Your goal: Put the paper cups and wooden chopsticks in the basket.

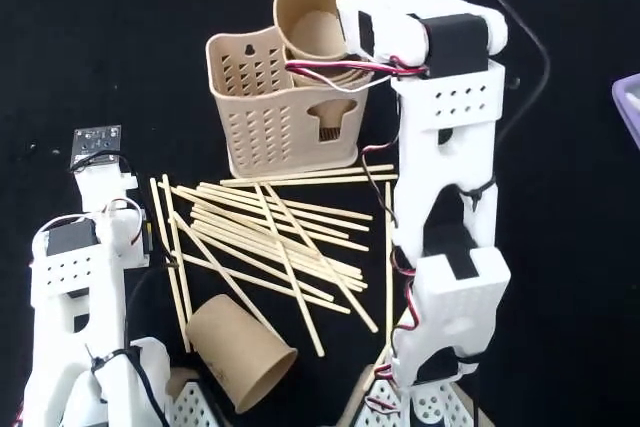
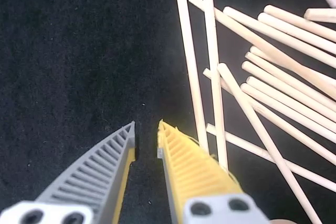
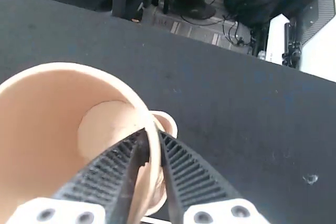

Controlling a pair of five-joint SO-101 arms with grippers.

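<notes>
Right gripper (image 3: pixel 150 136): jaws clamped on the rim of the held cup (image 3: pixel 58 124), one finger inside the wall, one outside. The wall fills the gap between them. The cup mouth tilts toward the wrist camera and its near side is cut off at the frame edge. A small rounded rim shows just past the fingertips, but from there I cannot tell what it belongs to.

High view: the held cup hangs above the back of the basket (image 1: pixel 270 127), open end up and tilted. The right arm (image 1: pixel 445 177) covers the cup's right side and the basket's right corner. Nested cups (image 1: pixel 335 75) sit in the basket below it, partly behind red and white wires.

Left gripper (image 2: pixel 146 128): fingers (image 2: pixel 189 166) a little apart, with bare black table (image 1: pixel 120 47) in the gap and nothing held. Two chopstick ends lie just beside the yellow finger; I cannot tell whether they touch it.

Chopsticks (image 1: pixel 270 237): a loose crossed heap on the table in front of the basket, between the arms. The fallen cup (image 1: pixel 238 347) lies on its side at the near end of the heap, mouth toward the right arm's base. Purple object (image 1: pixel 630 107), cut off at the right edge, unidentifiable.
</notes>
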